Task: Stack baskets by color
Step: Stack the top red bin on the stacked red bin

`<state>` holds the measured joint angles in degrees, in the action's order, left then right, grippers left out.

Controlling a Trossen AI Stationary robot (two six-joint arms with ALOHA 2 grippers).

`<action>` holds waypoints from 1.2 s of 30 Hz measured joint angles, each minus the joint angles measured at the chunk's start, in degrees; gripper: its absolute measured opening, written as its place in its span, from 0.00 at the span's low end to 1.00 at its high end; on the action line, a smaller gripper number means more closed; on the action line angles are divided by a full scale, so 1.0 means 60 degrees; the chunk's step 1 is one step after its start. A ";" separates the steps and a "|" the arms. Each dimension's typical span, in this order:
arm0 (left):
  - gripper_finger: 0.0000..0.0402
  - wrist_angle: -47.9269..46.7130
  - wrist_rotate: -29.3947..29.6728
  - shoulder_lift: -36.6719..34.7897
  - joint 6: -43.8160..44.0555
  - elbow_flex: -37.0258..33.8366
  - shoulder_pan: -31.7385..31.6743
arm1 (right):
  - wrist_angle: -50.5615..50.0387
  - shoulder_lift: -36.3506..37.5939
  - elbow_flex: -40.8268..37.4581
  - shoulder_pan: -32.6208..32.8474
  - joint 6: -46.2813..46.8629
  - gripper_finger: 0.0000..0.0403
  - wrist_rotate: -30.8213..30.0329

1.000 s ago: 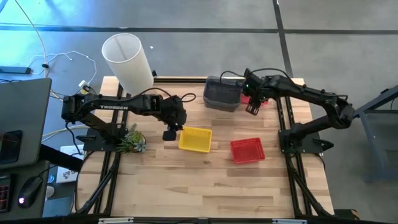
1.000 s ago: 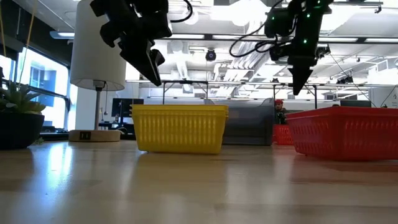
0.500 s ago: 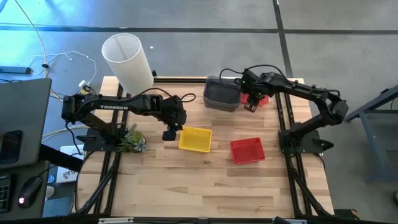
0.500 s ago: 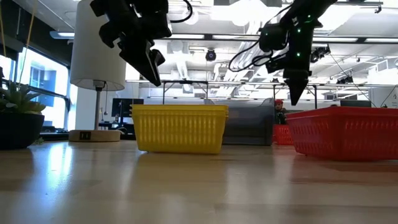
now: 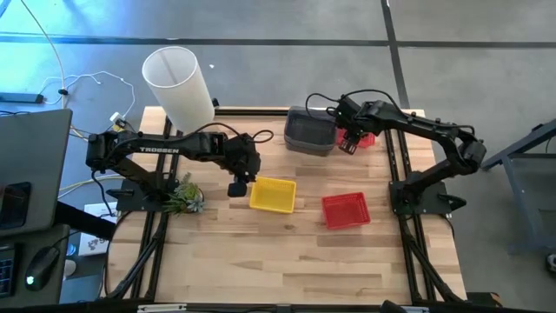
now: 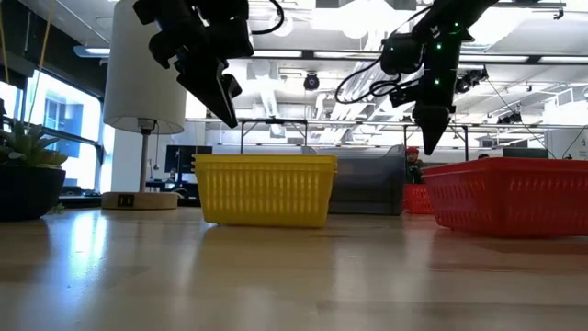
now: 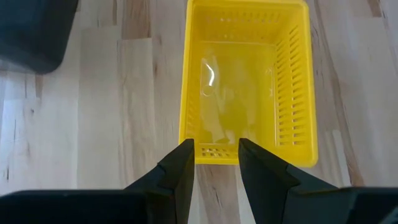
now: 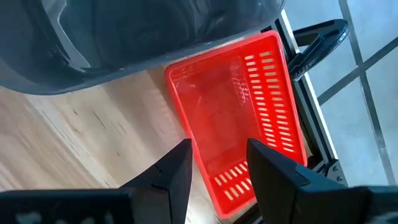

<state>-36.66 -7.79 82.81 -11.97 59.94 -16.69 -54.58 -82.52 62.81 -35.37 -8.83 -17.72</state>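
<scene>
A yellow basket (image 5: 272,195) rests on its base near the table's middle, with a red basket (image 5: 346,209) to its right. A smoky grey basket (image 5: 310,131) stands at the far edge, and a second red basket (image 8: 230,118) lies just right of it. My left gripper (image 7: 216,158) hangs open above the yellow basket's (image 7: 245,81) left end wall, clear of it. My right gripper (image 8: 219,155) hangs open above the far red basket (image 5: 367,137), beside the grey one (image 8: 143,37), touching neither.
A tall white cylinder lamp (image 5: 178,83) stands at the far left corner. A small green plant (image 5: 182,196) sits at the left edge. Black frame rails (image 5: 395,165) run along the table's right side. Bare wood lies toward the near edge.
My right gripper has moved a little toward the table's far edge and down, coming over the far red basket next to the grey basket. Its fingers have kept the same gap. No basket has moved.
</scene>
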 joint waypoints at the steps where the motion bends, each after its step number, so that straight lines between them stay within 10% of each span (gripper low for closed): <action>1: 0.28 0.0003 0.0000 0.0000 0.0000 0.0000 -0.0004 | 0.0006 0.0000 0.0000 0.0003 -0.0059 0.34 -0.0013; 36: 0.28 -0.0134 0.0004 0.0000 -0.0288 0.0000 -0.0004 | -0.0744 -0.1507 0.0000 -0.0041 -0.0691 0.34 -0.0070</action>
<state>-37.47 -7.77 82.81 -13.69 59.94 -16.71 -59.04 -91.56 62.81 -35.62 -12.97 -18.14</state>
